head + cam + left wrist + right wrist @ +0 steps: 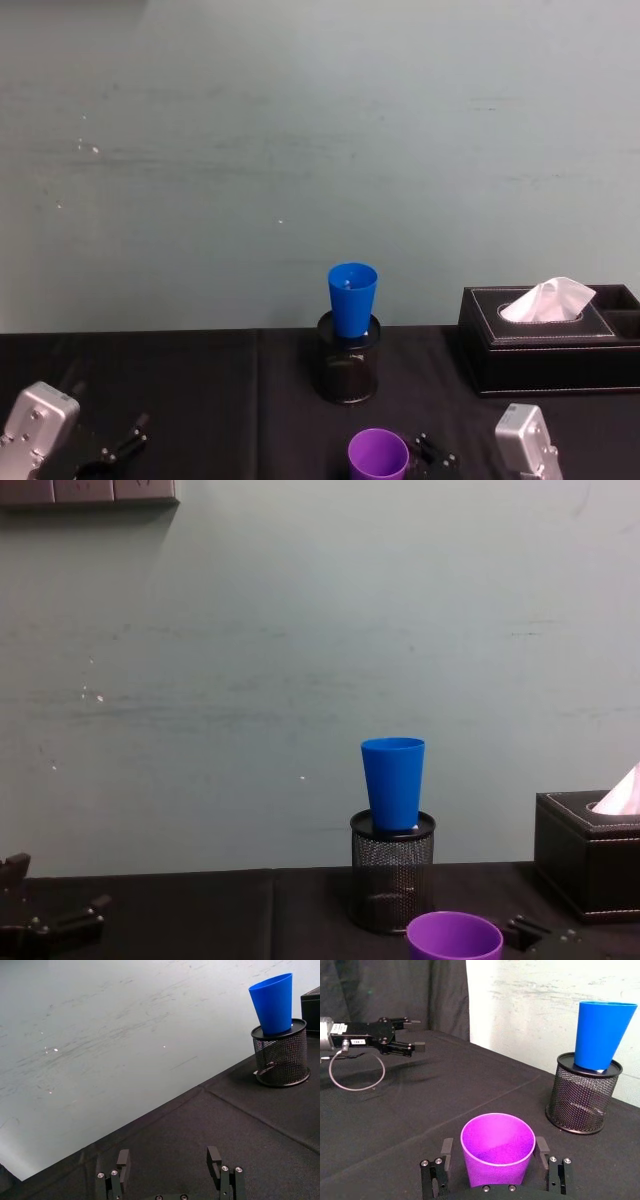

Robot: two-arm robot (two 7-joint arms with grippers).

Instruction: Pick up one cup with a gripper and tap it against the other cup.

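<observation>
The purple cup [497, 1152] stands upright on the black tabletop near the front, also seen in the head view [378, 455] and the chest view [454, 937]. My right gripper [494, 1149] is open, one finger on each side of the cup, with a small gap showing at one side. The blue cup [352, 298] sits upright on the flat top of an upside-down black wire-mesh pen holder [348, 370], farther back at the middle of the table. My left gripper [168, 1157] hangs open and empty over the table's left front [128, 440], its white label showing in the right wrist view [415, 1035].
A black tissue box [550, 340] with a white tissue sticking out stands at the back right, beside the pen holder. A pale wall rises right behind the table's far edge. Bare black cloth [200, 390] stretches between the left gripper and the holder.
</observation>
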